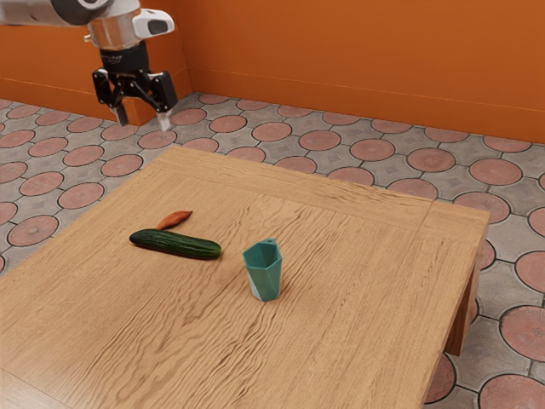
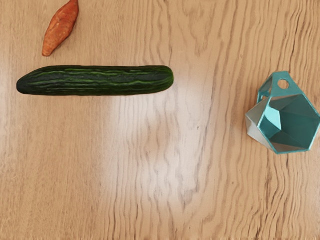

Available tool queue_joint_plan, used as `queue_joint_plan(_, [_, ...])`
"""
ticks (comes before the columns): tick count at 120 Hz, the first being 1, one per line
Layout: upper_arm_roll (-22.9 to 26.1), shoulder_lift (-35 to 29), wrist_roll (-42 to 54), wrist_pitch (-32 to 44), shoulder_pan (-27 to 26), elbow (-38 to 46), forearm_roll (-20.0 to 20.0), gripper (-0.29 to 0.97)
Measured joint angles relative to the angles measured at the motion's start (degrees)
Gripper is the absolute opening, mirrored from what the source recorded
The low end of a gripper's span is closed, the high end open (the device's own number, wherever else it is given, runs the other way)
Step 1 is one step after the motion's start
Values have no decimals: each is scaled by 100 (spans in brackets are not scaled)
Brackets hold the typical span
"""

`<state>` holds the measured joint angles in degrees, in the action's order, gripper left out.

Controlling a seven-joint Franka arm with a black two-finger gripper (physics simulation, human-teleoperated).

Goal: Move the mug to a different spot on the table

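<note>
Cucumber (image 2: pixel 95 80) lies flat on wooden table (image 2: pixel 165 190). Sweet potato (image 2: pixel 61 26) near one end; teal mug (image 2: pixel 286 119) upright, well apart beyond its other end.

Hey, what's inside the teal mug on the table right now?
Nothing that I can see. From the wrist view, the mug stands open side up and shows bare teal inner walls. In the exterior view its own wall hides the inside.

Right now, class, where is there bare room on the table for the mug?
Bare: wooden table right of the teal faceted mug in the exterior view, and nearer than the dark green cucumber. Crowded: cucumber beside orange sweet potato.
</note>
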<state>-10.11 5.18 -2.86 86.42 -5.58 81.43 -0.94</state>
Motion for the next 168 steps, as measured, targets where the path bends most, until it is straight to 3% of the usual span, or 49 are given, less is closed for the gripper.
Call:
queue_joint_plan(30, [23,150,-64,103,6,331,-8,66])
queue_joint_plan(57, [35,619,-333,928,-510,1087,-119,66])
queue_joint_plan(120, [216,2894,-785,1805,-875,-368,-404,66])
queue_joint_plan(145, [220,3235,-881,2044,-845,-416,-485,66])
queue_joint_plan(168, [276,3733,-944,2165,-731,-964,-559,66])
